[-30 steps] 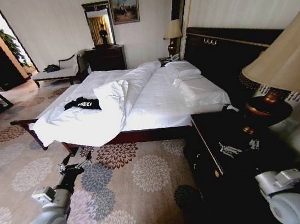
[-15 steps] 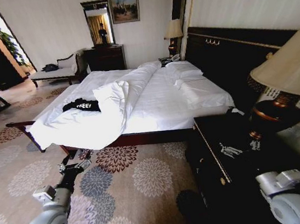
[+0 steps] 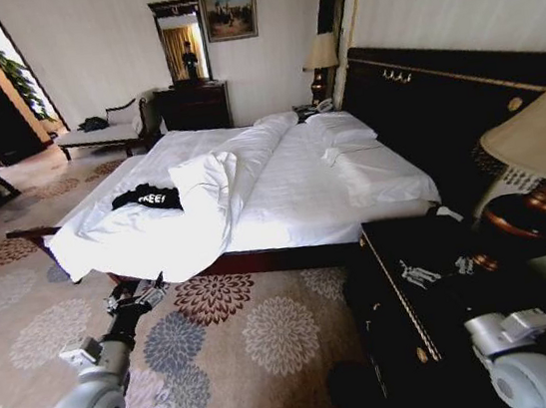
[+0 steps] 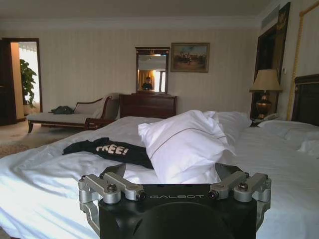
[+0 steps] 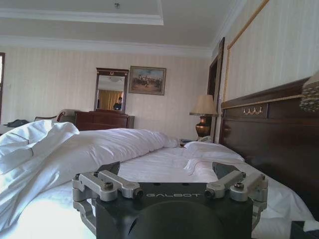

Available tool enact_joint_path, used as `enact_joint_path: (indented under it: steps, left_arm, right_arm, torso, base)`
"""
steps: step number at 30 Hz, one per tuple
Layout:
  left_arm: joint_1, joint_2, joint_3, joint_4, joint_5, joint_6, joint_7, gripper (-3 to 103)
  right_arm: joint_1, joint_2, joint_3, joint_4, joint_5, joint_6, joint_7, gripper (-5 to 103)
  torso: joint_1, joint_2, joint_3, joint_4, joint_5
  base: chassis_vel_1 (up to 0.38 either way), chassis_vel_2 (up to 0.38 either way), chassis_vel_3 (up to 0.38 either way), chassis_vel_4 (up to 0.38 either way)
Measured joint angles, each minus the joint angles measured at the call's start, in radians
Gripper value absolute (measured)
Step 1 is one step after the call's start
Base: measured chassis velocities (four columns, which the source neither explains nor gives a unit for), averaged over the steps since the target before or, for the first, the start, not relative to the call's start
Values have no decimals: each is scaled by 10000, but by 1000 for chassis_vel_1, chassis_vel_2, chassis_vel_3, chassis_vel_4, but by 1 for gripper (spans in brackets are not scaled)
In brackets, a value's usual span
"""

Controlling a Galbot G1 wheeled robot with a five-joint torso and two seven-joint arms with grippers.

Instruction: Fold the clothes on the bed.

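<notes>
The clothes (image 3: 148, 197), a black T-shirt with white "FREE!" lettering, lie crumpled on the near left part of the bed (image 3: 301, 190), beside the turned-back white duvet (image 3: 211, 177). In the left wrist view the T-shirt (image 4: 112, 151) lies ahead of my left gripper (image 4: 172, 172), which is open and empty, short of the bed. In the head view the left gripper (image 3: 136, 294) hangs low over the carpet by the bed's foot corner. My right gripper (image 5: 167, 169) is open and empty, facing the pillows and the dark headboard (image 5: 269, 134).
A dark nightstand (image 3: 435, 283) with a large lamp (image 3: 537, 144) stands close on my right. A pale bench (image 3: 103, 134) with a small dark bundle (image 3: 93, 123) and a dresser with mirror (image 3: 194, 102) line the far wall. Flowered carpet (image 3: 260, 336) lies between me and the bed.
The whole head view has shifted, so the camera has moved: the lamp sits farther right and lower, the bed slightly nearer. Both arms hold the same pose.
</notes>
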State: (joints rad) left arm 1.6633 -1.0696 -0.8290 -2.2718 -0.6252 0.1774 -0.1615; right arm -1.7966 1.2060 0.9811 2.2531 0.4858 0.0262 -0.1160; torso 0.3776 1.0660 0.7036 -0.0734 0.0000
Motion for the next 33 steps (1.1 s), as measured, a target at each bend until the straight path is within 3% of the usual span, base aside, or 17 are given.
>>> enact_joint_path:
  steps: [2,4,8,17,23,33]
  left_arm:
    - [20,1,-1,41,16,-53,-50,101]
    - [52,-5,-1,90,23,-112,-96,92]
    - [90,-26,-1,114,11,-134,-135,100]
    - [91,-54,44,153,-1,-150,-254,100]
    - [37,-106,51,93,-450,-183,-254,100]
    - [156,-247,88,200,-248,-219,60,100]
  right_arm:
    - [1,26,-12,0,-12,0,1,100]
    - [-2,60,-23,0,-26,0,2,100]
    - [-12,95,-28,-1,-44,0,2,100]
    - [-7,128,-51,-4,-67,-2,7,100]
    - [-5,143,-100,-28,-94,-2,10,100]
    - [67,150,-259,-94,-190,-2,15,100]
  torso:
    - [0,0,0,0,-1]
    - [0,0,0,2,-3]
    - [0,0,0,2,-1]
    - [0,0,0,1,0]
    - [0,0,-1,-6,0]
    - [-1,0,0,3,-1]
  base:
    - [-124,128,111,-134]
    - [-115,137,112,-107]
    - [-116,115,109,-120]
    - [-160,81,84,-156]
    - [-180,51,62,-190]
    - [-148,125,129,-130]
